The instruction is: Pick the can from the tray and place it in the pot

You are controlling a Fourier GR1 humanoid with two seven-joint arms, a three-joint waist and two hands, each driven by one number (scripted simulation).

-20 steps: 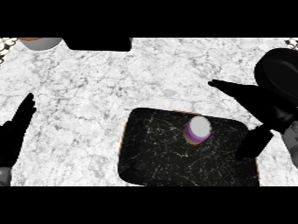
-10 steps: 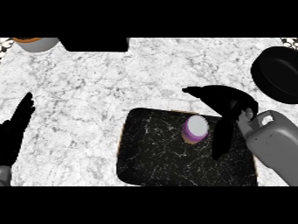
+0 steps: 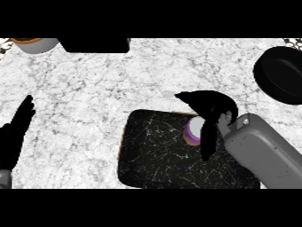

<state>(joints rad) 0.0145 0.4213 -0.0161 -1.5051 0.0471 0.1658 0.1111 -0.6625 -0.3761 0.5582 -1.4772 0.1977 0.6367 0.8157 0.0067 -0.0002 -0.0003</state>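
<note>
Right hand (image 3: 210,107) hides part of can (image 3: 194,129); pot (image 3: 290,74) cropped at edge.

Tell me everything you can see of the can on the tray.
The can stands upright near the middle of the far edge of the dark speckled tray, showing a pale round top with a purple side. The right hand arches over it from the right, its fingers down across the can's right side, hiding part of it. Whether they grip it is unclear.

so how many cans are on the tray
1. The can stands at the black tray's upper middle part, with the right robot hand curling round it. The hand could hide something small.
</note>
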